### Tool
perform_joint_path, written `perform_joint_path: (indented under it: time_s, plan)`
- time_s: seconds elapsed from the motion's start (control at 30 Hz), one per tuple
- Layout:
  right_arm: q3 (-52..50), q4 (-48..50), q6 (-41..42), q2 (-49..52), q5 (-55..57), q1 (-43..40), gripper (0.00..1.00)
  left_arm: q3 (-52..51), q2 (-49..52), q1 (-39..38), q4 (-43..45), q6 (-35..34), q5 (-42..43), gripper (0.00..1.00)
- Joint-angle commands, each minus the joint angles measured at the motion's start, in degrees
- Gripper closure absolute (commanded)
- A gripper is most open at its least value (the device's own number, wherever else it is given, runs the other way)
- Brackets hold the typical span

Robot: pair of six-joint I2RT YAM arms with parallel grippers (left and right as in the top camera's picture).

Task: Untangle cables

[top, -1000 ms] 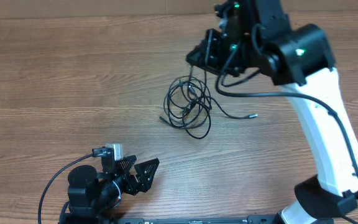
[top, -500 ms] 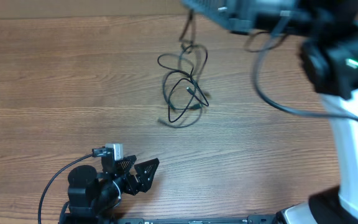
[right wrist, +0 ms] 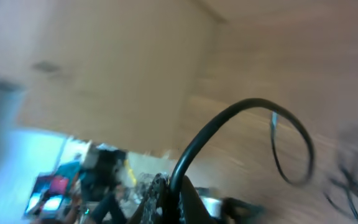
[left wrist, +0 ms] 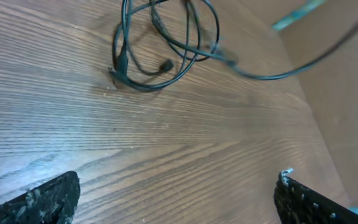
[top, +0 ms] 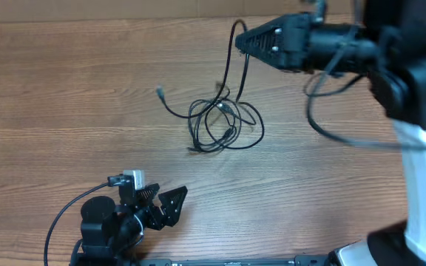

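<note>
The cables (top: 224,122) are a tangle of thin black loops in the middle of the wooden table, with one loose plug end (top: 160,91) flung out to the left. One strand (top: 237,52) rises from the tangle to my right gripper (top: 248,43), which is shut on it above the table's far side. In the right wrist view the strand (right wrist: 229,124) arcs out from between the closed fingers (right wrist: 182,193); that view is blurred. My left gripper (top: 167,207) is open and empty near the front edge. The tangle also shows in the left wrist view (left wrist: 166,43), far ahead of the fingers.
The wooden table (top: 65,89) ends at a far edge near the top of the overhead view. The right arm's white base (top: 420,199) stands at the right. A thicker black robot wire (top: 331,118) hangs under the right arm.
My right gripper has swung up and to the right with the strand. The tangle has slid and spread, and one plug end has whipped out to the left. The left arm has not moved.
</note>
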Motion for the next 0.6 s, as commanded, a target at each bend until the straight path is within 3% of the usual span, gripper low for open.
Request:
perform_joint_path:
  time_s: [0.0,0.23,0.5,0.57]
  plan:
    - [0.17,-1.49,-2.27,1.53,6.73,0.24,0.96,1.03,0.02,-0.33,0.11,-0.59,-2.05,0.01]
    - [0.17,10.01,0.37,2.1,-3.89,0.11,0.96,1.03,0.02,-0.33,-1.01,-9.44,5.03,0.01]
    - [0.2,41.77,31.23,2.1,-6.14,-0.96,0.96,1.03,0.02,-0.33,-3.17,-10.38,6.4,0.0]
    - [0.2,47.82,35.1,2.1,-6.16,-0.94,0.96,1.03,0.02,-0.33,-3.1,-10.38,6.36,0.01]
